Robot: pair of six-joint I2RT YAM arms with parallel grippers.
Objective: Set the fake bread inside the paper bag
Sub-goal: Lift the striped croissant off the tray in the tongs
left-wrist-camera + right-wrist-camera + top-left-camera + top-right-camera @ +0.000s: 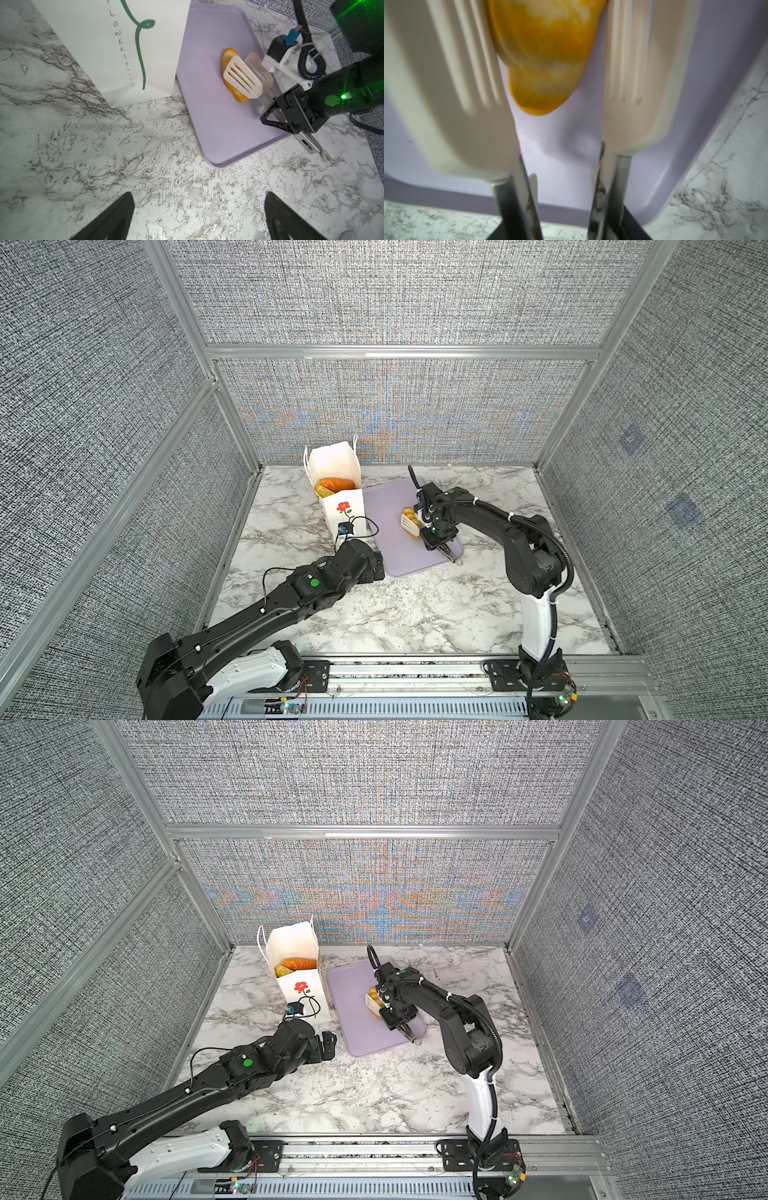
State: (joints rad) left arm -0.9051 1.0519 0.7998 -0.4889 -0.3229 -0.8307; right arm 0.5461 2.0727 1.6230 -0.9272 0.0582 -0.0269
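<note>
Though partly behind tongs [242, 78], fake bread [228, 57].

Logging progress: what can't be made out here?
How many pieces the paper bag holds: both top views, its front wall hides everything lower.
The bread between the tongs: right wrist view, blurred, cut by the edge.
The bag's opening: left wrist view, beyond the edge.
</note>
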